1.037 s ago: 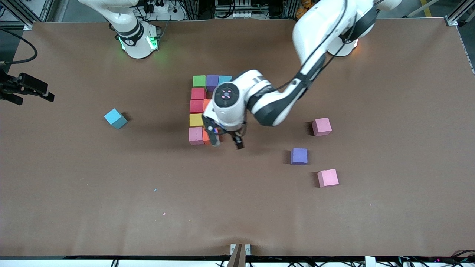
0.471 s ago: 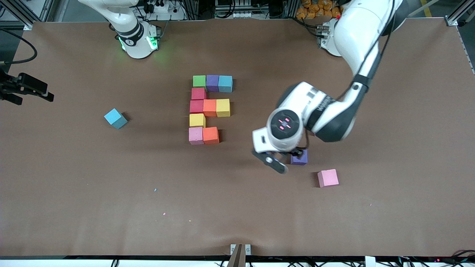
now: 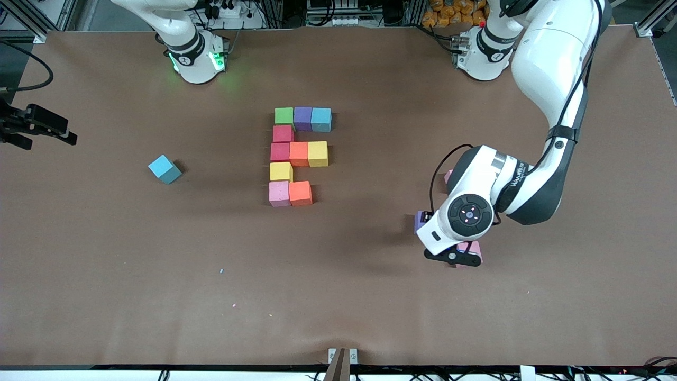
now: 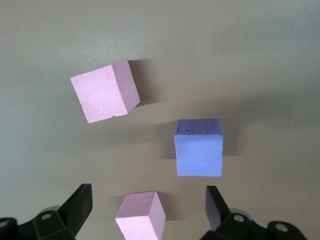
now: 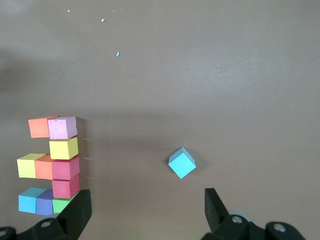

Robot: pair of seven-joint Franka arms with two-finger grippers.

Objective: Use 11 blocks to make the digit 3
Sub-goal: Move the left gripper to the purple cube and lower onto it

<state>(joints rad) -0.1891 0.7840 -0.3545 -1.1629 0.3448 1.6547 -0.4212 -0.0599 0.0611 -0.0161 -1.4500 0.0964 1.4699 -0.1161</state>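
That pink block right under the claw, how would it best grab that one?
From straight above, I'd guess, with the open left gripper closing its two fingers on a pair of flat facing sides of the pink block. It sits flat on the table, apart from the purple block, so both sides are free. It lies slightly turned, so the fingers should line up with its faces.

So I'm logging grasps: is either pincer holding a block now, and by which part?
Nothing is held. The left pincer hangs open over a pink block, not gripping it; the right pincer waits open, empty.
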